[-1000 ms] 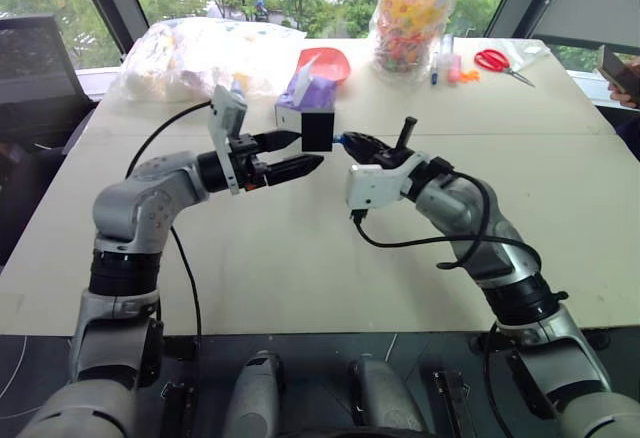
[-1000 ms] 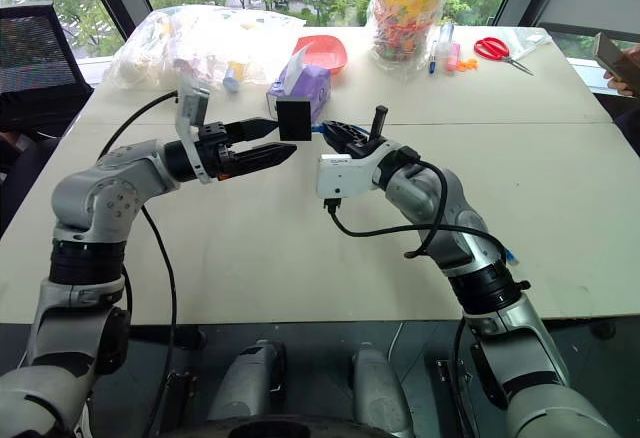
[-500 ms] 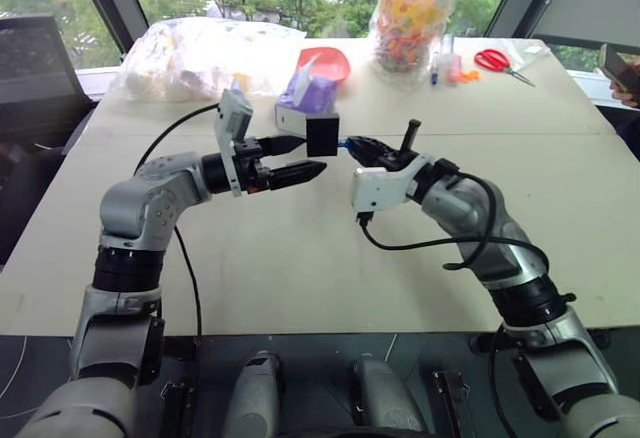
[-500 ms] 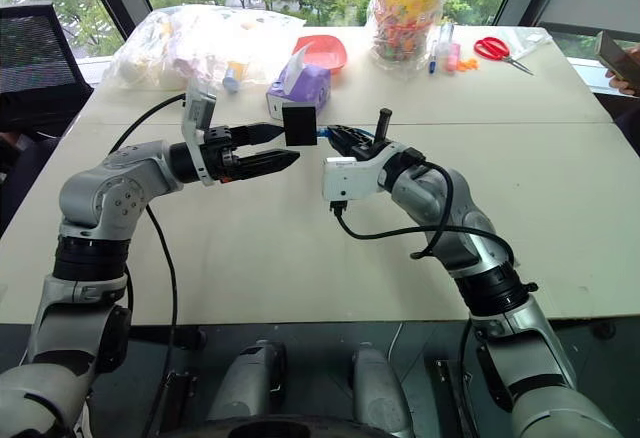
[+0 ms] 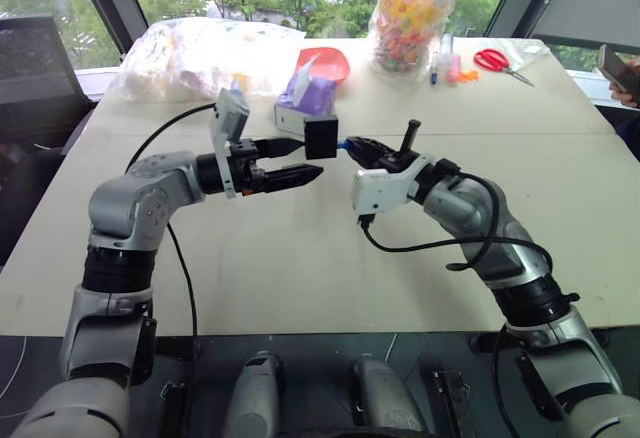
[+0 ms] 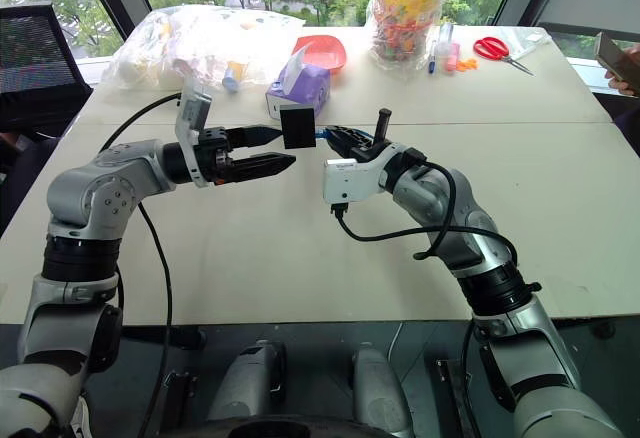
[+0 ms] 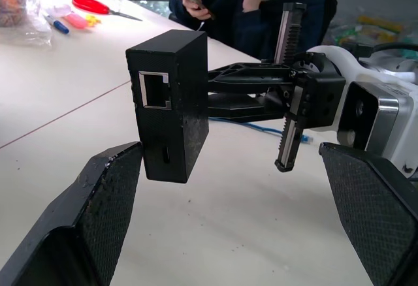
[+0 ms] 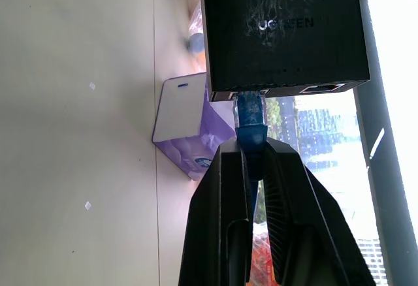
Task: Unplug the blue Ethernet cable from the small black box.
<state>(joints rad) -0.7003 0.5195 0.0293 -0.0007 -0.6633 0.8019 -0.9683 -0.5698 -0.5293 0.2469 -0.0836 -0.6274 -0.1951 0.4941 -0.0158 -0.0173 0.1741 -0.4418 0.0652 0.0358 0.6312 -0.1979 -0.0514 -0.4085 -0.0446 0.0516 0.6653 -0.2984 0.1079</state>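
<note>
blue Ethernet cable: plugged into the small black box. I pinch it just behind the plug with my right gripper, fully closed on the cord. The rest of it trails over the table behind that hand.
small black box: hangs in the air above the table, carried only by the plug. It sits at 9 o'clock from my right gripper in the head view, with the purple tissue box behind it at 11 o'clock.
left gripper: spread wide and holding nothing. Its 2 fingers flank the box, 1 beside its lower edge, but neither seems to be pressing on it.
risk 1: if I pull the cable now, the box just follows, since nothing is bracing it.
risk 2: my grip is on the cord, not the latch tab. With the tab still locked, I judge a hard pull could strain the plug or slip along the jacket.
risk 3: closing my left fingers off-centre could twist the box on the plug and knock it down.
risk 4: if the plug lets go before my left hand has clamped on, the box drops to the table.
</note>
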